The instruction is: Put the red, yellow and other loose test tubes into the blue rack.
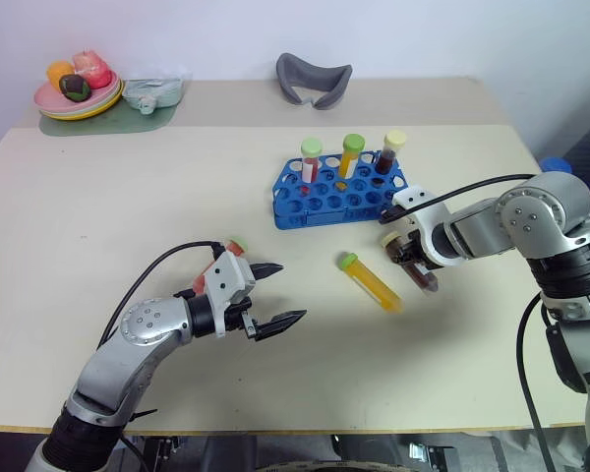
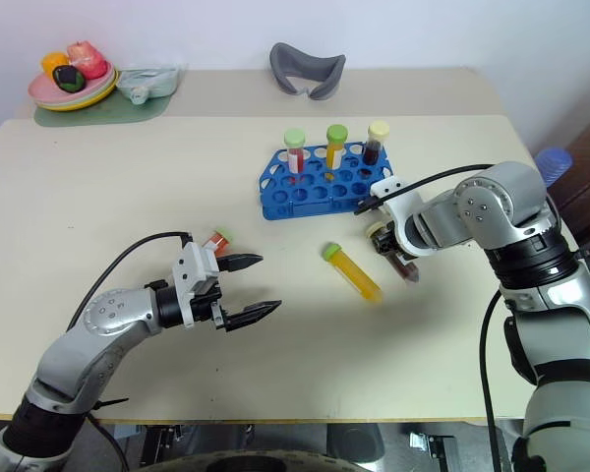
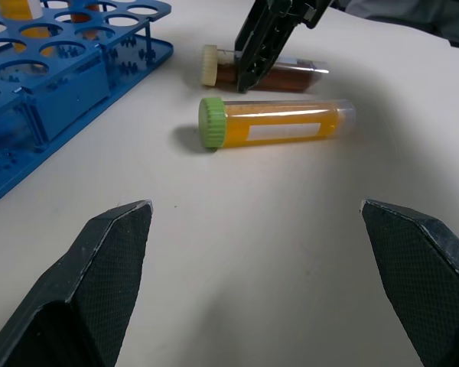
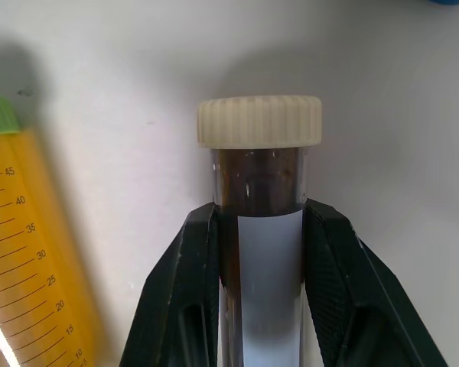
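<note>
Right hand (image 1: pixel 420 270) clamped on the brown tube (image 4: pixel 262 229) just below its cap, tube lying on the surface (image 1: pixel 128 216) near the blue rack (image 1: pixel 339 192); rigid, light, probably slick plastic, so mid-body grip looks safer; left hand (image 1: pixel 275 295) wide open, empty.

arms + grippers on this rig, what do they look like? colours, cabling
Both arms have silver-grey metal shells with round, bolted joint caps and black wrist sections. The left gripper and right gripper each carry two tapered black fingers with finely textured pads. White bracket behind each gripper; a loose black cable loops along each forearm.
</note>
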Tool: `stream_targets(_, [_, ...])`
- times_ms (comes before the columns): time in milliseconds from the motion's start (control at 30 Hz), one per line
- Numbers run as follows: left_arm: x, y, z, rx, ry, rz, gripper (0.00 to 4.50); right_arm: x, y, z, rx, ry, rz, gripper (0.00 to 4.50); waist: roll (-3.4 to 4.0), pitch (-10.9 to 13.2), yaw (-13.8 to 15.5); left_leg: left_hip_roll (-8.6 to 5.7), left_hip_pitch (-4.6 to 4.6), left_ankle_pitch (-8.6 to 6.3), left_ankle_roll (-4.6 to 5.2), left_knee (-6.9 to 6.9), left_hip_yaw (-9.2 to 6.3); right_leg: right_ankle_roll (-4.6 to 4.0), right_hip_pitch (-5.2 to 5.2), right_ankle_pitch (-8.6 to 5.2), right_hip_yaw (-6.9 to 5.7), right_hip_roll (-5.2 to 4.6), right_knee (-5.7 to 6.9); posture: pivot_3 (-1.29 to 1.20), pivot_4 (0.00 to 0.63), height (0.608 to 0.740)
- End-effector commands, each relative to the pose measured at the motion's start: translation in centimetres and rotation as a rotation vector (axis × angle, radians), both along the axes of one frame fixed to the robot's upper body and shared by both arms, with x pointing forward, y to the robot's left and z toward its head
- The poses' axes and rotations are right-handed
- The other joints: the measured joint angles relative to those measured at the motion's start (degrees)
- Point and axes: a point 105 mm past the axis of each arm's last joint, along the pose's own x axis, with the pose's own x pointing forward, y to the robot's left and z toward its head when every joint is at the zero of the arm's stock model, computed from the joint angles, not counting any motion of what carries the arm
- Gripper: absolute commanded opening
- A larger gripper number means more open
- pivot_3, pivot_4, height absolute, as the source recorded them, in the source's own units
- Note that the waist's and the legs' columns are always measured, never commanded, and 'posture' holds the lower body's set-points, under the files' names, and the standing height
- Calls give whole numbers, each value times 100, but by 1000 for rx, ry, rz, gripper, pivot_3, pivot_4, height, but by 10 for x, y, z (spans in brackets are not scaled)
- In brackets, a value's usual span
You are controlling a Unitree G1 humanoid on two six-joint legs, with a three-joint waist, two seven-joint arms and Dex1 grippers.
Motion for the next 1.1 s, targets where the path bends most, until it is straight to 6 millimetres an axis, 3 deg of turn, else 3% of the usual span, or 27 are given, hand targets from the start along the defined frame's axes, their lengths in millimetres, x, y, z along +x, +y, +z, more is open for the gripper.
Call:
stream_targets(33, [-1,-3,9,-17,-40,-22,4500,2,3,15,4,-48,12,1149,0,0,1,0,0,0,0,0,0,0,0,0,0,0,0,0,150,740])
stream_targets(200, [1,-4,10,-18,-43,-23,4500,2,2,16,4,-54,7,1149,0,0,2,0,0,0,0,0,0,0,0,0,0,0,0,0,150,740])
stream_targets(267, [1,-4,12,-23,-48,-18,4500,4,1,25,9,-95,5,1149,0,0,0,0,-1,0,0,0,0,0,-1,0,0,0,0,0,150,740])
stream_targets(433, [4,2,16,-34,-61,26,4500,8,3,75,108,-338,19,1149,2,1,8,0,-6,0,0,-1,0,0,-9,0,0,0,2,0,150,740])
stream_targets(567, [11,8,21,-67,-92,92,4500,4,11,123,258,-671,80,1149,1,0,19,0,-7,0,0,-2,0,0,-9,0,-1,0,0,0,150,740])
stream_targets(633, [17,8,24,-95,-100,119,4500,1,13,137,354,-830,65,1149,-1,-3,22,0,-7,0,0,-2,-2,1,-7,0,-3,0,-2,0,150,740])
stream_targets(800, [40,5,29,-146,-134,187,4500,1,22,131,445,-1187,-46,1149,1,-6,9,0,-6,1,-1,6,-3,2,-4,1,-3,0,7,0,150,740])
stream_targets(967, [57,2,35,-178,-188,234,4500,16,21,103,418,-1321,-177,1149,6,-8,-22,-1,-2,4,-7,4,-2,1,-7,2,-1,1,14,0,150,740])
stream_targets(1100, [56,-3,39,-203,-194,224,4500,24,20,93,430,-1399,-225,1149,6,-8,-10,-1,0,9,-14,1,-2,1,-7,2,-1,0,14,0,150,740])
